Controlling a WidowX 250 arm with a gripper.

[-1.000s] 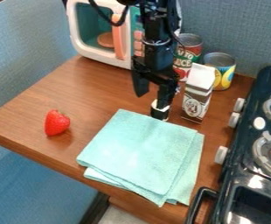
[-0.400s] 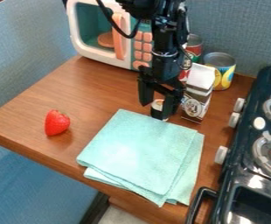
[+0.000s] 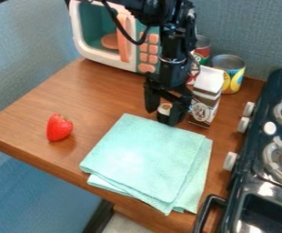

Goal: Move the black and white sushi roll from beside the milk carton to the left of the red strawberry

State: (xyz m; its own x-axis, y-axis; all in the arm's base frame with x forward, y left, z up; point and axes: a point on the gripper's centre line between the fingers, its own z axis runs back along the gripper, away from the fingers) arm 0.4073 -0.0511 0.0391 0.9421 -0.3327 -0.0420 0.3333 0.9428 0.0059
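A: Nearest to the gripper?
B: Right between the spread fingers, a small sushi roll, pale with a black wrap around its side. Fingers well parted, pointing down at the wooden counter. Whether pressed against the sushi roll or not, cannot tell.
A: And just beside, on the camera's side?
B: A folded mint-green cloth, flat on the counter, far corners close to the fingertips, layers uneven along the near edge.
A: To the right?
B: Close by, a brown-and-white carton, upright, with a gabled white top.
A: Behind the carton?
B: Two cans: a red-and-green can, partly hidden by the arm, and, farther right, a can with a yellow-and-blue label.
A: Farther out?
B: Behind and to the left, a white-and-teal toy microwave, with a pink handle and pink buttons. Well to the right, a dark toy stove, with white knobs and round burners.
A: Off to the left?
B: Well apart from the gripper, a red strawberry, near the counter's edge.
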